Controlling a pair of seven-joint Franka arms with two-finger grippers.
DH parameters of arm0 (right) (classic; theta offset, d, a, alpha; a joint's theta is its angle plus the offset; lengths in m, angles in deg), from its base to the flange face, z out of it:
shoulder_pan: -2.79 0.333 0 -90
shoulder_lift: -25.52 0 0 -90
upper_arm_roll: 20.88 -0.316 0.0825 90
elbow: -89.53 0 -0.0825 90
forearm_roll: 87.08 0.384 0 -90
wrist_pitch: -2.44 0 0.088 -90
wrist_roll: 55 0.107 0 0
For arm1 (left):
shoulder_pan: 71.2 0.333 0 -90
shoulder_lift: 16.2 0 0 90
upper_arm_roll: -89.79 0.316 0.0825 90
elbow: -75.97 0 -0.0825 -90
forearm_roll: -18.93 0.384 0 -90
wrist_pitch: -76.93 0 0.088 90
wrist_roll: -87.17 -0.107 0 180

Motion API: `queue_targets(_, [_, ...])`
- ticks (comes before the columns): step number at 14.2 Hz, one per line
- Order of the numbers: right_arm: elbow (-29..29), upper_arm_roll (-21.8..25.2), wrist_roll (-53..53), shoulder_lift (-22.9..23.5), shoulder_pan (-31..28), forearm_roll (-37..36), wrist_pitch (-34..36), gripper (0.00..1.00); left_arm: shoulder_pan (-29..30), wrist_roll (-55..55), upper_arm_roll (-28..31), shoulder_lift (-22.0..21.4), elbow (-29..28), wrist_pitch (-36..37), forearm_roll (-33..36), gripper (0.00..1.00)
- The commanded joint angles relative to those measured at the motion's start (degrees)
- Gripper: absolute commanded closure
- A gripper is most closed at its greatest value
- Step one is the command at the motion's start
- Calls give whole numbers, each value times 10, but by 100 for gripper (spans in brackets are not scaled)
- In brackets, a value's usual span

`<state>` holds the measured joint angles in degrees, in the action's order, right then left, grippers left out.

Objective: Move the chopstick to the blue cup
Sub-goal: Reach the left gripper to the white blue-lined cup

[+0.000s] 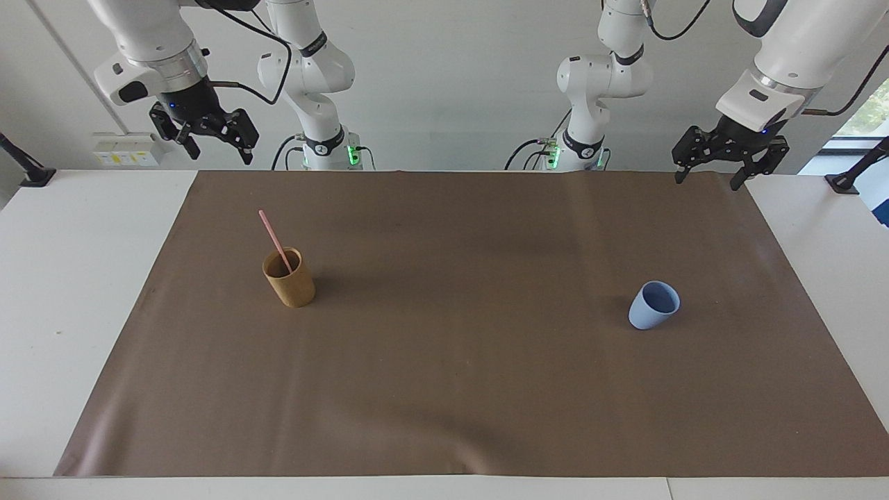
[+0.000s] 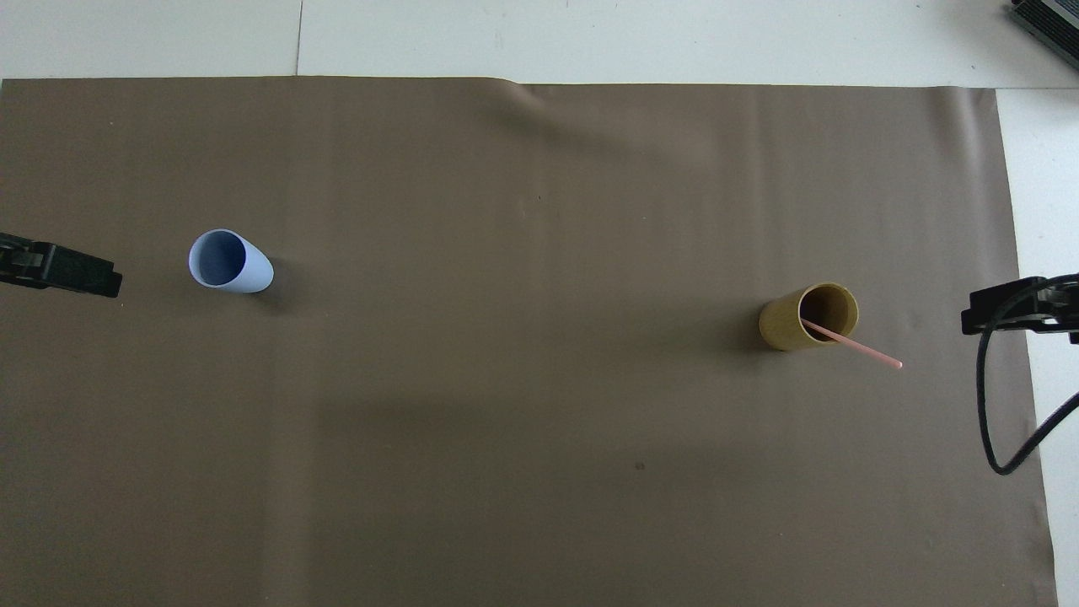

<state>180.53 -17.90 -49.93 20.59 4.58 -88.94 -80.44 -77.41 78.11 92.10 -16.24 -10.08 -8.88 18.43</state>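
Note:
The pale pink chopstick [image 1: 275, 241] [image 2: 853, 345] stands slanted in a tan wooden cup [image 1: 289, 279] [image 2: 807, 316] toward the right arm's end of the table. Its top leans out over the rim toward the robots. The blue cup [image 1: 653, 305] [image 2: 229, 261] sits toward the left arm's end, standing upright, with nothing in it. My right gripper [image 1: 220, 157] hangs open, high over the mat's edge at its own end. My left gripper [image 1: 707, 182] hangs open over the mat's edge at its own end. Both hold nothing.
A brown mat [image 1: 458, 361] [image 2: 523, 421] covers most of the white table [image 1: 62, 278]. A black cable [image 2: 990, 405] loops down from the right arm over the mat's edge. A power strip [image 1: 125, 149] lies at the table's edge by the right arm.

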Motion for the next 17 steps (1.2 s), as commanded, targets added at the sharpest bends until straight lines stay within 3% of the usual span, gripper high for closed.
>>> queue_targets(1, [-14, -5, -9, 6, -6, 5, 6, 0, 2, -5, 0, -16, -21, -13, -4, 0])
queue_targets(10, [-11, -4, -13, 4, -7, 4, 8, 0, 8, -7, 0, -16, -32, -52, -6, 0])
queue_targets(12, [-11, -4, -13, 4, -7, 4, 8, 0, 4, -7, 0, -15, -47, -60, -6, 0])
queue_targets(17, [-11, -4, -13, 4, -7, 4, 8, 0, 9, -6, 0, -15, -132, -158, -6, 0])
